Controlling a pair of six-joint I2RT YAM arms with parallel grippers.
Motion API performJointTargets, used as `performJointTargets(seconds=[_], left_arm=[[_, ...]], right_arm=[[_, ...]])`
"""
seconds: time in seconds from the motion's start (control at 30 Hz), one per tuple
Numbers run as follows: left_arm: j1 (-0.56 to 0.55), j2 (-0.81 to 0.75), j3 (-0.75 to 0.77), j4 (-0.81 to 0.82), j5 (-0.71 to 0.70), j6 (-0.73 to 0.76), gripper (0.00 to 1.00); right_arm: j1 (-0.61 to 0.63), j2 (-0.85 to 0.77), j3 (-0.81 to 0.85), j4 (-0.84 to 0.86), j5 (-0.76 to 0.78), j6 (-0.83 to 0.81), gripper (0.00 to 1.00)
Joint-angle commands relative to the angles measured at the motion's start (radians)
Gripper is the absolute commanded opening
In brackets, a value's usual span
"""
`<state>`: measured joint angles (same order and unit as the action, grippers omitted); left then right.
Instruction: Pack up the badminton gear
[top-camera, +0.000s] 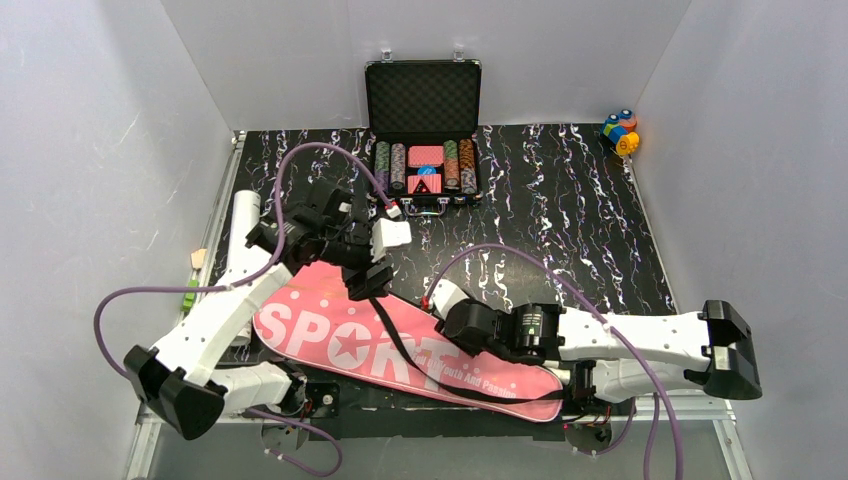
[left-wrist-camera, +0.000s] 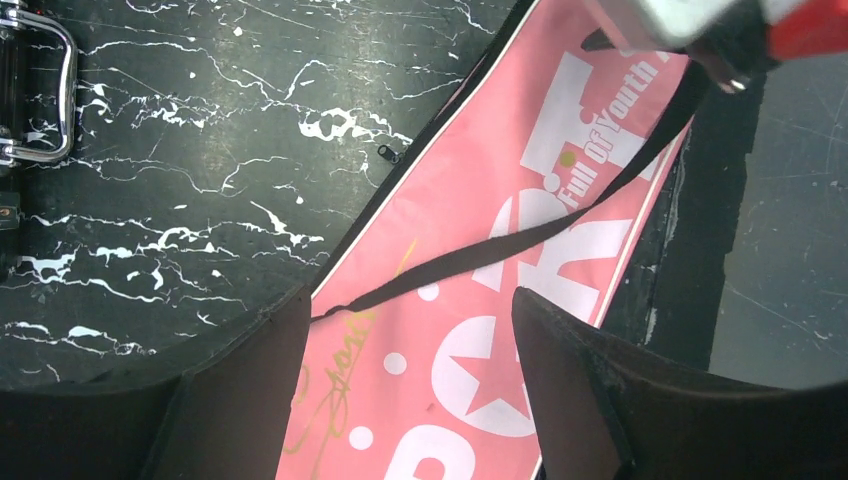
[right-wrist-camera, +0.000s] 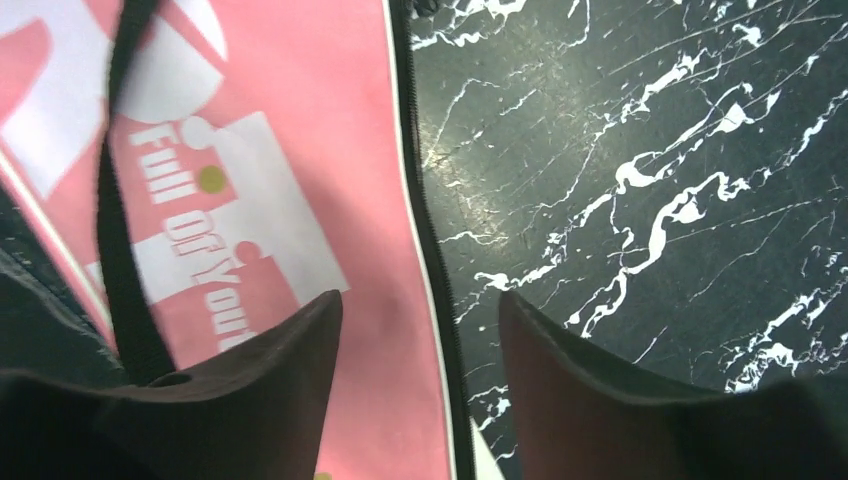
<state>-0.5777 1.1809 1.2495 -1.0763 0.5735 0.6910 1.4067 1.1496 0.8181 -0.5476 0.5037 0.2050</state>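
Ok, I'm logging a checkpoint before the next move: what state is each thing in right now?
Cover: lying flat, strap loose across it.
Case: lid open, chips inside.
Tube: lying flat, left edge.
Left gripper: open, empty, above cover.
Right gripper: open, empty, over cover's edge.

The pink cover (top-camera: 345, 345) reads "SPORT" and, smaller, "Full Of Youth And Passion".
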Motion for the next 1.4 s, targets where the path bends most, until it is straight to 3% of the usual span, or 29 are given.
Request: performJointTargets(seconds=[0.0, 0.17, 0.33, 0.4, 0.57, 0.87, 0.97, 1.03, 1.2, 1.37], left_arm=[[0.001, -0.023, -0.036, 0.041, 0.022, 0.063, 0.72], [0.001, -0.031, -0.126, 0.078, 0.031, 0.176, 0.73], [0.010, 0.056, -0.143, 0.072, 0.030, 0.289, 0.72], [0.015, 0.097, -0.121, 0.059, 0.041, 0.312, 0.72], [0.029, 0.159, -0.070, 0.038, 0.069, 0.328, 0.71], [0.030, 0.093, -0.117, 0.050, 0.069, 0.347, 0.71], [0.030, 0.071, -0.124, 0.052, 0.067, 0.340, 0.71], [0.030, 0.059, -0.129, 0.056, 0.063, 0.334, 0.71], [0.030, 0.029, -0.134, 0.065, 0.050, 0.316, 0.70], [0.030, -0.011, -0.127, 0.080, 0.030, 0.313, 0.70]], right_arm=[[-0.142, -0.040, -0.053, 0.137, -0.208, 0.059, 0.73], [-0.449, -0.070, -0.118, 0.266, -0.617, 0.026, 0.80], [-0.606, 0.116, -0.035, 0.266, -0.932, -0.006, 0.78], [-0.642, 0.230, 0.016, 0.232, -1.043, -0.010, 0.76], [-0.683, 0.408, 0.037, 0.235, -1.158, -0.002, 0.75], [-0.719, 0.610, 0.027, 0.329, -1.403, 0.040, 0.70], [-0.720, 0.646, 0.009, 0.373, -1.472, 0.059, 0.63], [-0.720, 0.655, 0.001, 0.393, -1.481, 0.074, 0.54], [-0.720, 0.563, 0.012, 0.395, -1.423, 0.081, 0.02], [-0.661, 0.328, 0.070, 0.268, -1.097, -0.043, 0.01]])
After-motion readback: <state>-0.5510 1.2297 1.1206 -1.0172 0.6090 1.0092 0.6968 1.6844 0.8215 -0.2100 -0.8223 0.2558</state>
